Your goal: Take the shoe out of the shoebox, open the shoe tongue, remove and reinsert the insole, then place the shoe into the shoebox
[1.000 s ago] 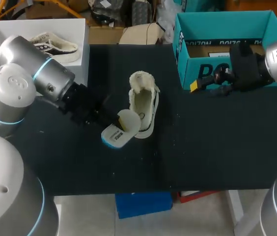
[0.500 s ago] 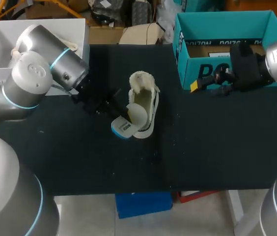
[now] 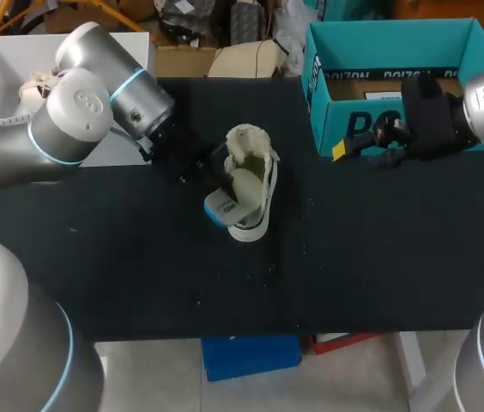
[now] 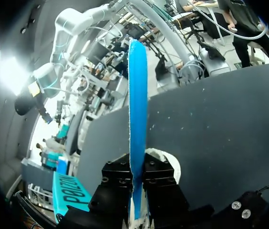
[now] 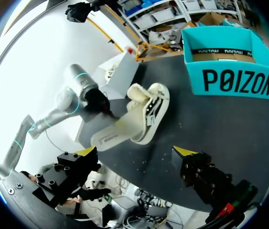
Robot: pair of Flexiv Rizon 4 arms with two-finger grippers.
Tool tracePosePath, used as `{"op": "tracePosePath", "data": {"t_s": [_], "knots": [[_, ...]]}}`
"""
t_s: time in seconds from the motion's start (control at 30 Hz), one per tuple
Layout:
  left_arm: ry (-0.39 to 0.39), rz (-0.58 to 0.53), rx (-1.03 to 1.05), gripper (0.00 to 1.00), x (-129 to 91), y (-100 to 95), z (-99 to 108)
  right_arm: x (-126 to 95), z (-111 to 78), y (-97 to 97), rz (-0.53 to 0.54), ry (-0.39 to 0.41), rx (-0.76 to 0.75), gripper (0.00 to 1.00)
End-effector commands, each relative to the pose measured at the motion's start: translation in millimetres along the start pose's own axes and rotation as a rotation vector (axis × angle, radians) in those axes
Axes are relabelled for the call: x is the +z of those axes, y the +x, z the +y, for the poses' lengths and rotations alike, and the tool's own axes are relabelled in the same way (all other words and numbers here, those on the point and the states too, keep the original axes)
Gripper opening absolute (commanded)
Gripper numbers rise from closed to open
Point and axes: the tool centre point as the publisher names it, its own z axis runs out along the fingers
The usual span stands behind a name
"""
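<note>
On the dark surface [image 3: 379, 257], the insole [image 3: 222, 206] is sticking out of the cream shoe [image 3: 255, 184] toward 7 o'clock, its blue underside showing. The shoe is lying near the middle, with its fleecy collar pointing to 12 o'clock. The left tool [image 4: 137, 195], coming in from 10 o'clock, is pinching the insole between both fingers. The right tool [image 5: 135, 151] is hanging at the shoe's 2 o'clock with its fingers spread wide, gripping nothing, just before the teal shoebox [image 3: 371, 120].
</note>
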Motion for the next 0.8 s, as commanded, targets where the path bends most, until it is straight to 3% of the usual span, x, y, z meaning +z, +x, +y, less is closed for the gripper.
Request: {"op": "tracePosePath", "data": {"t_s": [0.03,0.7,0.73,0.77,0.8], "knots": [[0.019,0.003,-0.006,0.00,7,-1.2,13,0,-0.1,0.6,-0.002,0.001,0.001,1.00],[-0.112,0.000,-0.100,0.00,9,-1.1,54,0,-0.1,0.6,-0.002,0.001,0.001,1.00],[-0.118,0.007,-0.108,0.04,9,-1.1,55,0,-0.1,0.6,-0.002,0.001,0.001,1.00],[-0.123,0.011,-0.114,0.29,9,-1.3,55,0,-0.1,0.6,-0.002,0.001,0.001,1.00],[-0.123,0.013,-0.116,0.46,9,-1.4,55,0,-0.1,0.6,-0.002,0.001,0.001,1.00]]}}
